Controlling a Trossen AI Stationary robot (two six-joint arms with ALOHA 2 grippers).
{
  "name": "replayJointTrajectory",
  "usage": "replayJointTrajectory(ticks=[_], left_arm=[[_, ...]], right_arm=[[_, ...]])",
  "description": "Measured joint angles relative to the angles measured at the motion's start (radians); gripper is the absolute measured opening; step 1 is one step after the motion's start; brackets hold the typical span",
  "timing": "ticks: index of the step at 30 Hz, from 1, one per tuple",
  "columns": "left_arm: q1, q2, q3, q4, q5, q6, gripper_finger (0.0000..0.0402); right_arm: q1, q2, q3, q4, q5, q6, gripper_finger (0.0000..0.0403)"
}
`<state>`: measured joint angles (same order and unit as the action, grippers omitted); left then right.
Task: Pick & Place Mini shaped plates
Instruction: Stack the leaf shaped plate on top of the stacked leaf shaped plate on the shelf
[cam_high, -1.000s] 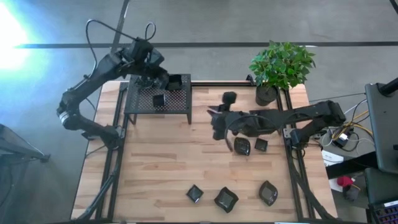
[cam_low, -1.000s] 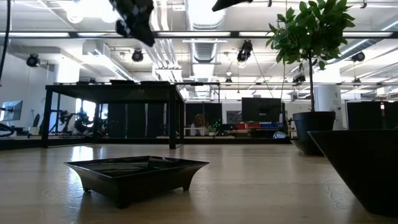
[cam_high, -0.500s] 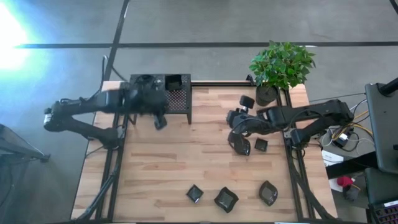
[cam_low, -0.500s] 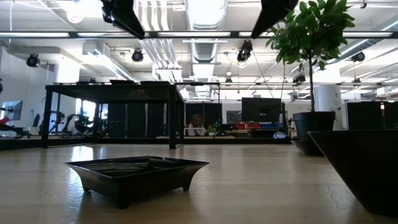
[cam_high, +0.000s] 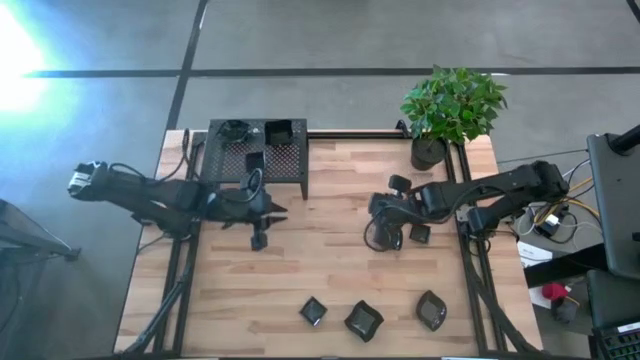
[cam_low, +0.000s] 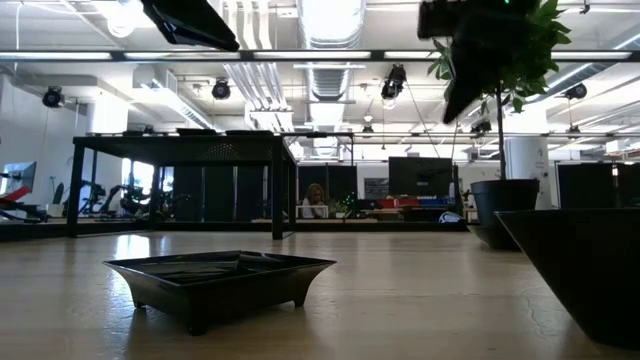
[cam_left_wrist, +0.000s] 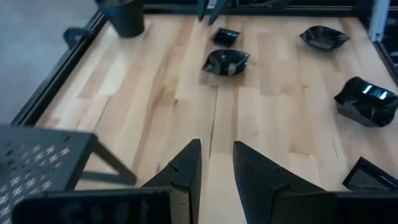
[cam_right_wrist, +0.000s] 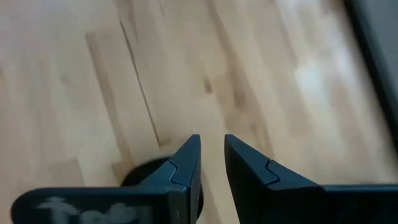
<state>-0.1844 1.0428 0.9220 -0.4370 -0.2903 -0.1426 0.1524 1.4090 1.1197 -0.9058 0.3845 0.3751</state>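
Wooden table (cam_high: 280, 260): rounded plate (cam_right_wrist: 146, 171) just beneath right fingers (cam_right_wrist: 186, 163), untouched.

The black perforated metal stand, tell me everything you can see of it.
The black perforated metal stand is a low rectangular table of dark metal, its top a sheet punched with small holes, carried on thin legs at the corners. It stands upright at the wooden table's far left corner. Small black dishes rest on its top, mostly along the far edge, one nearer the middle. The left tool hangs just in front of it, not touching.
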Motion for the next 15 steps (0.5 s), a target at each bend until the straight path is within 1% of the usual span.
replayJointTrajectory(ticks=[3, 6, 10, 13, 15], left_arm=[[-0.02, 0.001, -0.021, 0.038, -0.025, 0.014, 0.0085], [-0.024, 0.003, -0.039, 0.055, -0.065, 0.015, 0.0085], [-0.024, 0.003, -0.061, 0.079, -0.082, 0.015, 0.0085], [-0.024, 0.004, -0.061, 0.081, -0.081, 0.013, 0.0085], [-0.024, 0.004, -0.061, 0.084, -0.081, 0.015, 0.0085]], right_arm=[[0.0, 0.0, -0.059, 0.0, -0.005, 0.067, 0.0068], [0.0, 0.0, -0.117, 0.001, -0.04, 0.127, 0.0068], [0.0, 0.0, -0.182, 0.005, -0.072, 0.199, 0.0068], [0.0, 0.0, -0.219, 0.005, -0.08, 0.22, 0.0068], [0.0, 0.0, -0.245, 0.008, -0.078, 0.203, 0.0068]])
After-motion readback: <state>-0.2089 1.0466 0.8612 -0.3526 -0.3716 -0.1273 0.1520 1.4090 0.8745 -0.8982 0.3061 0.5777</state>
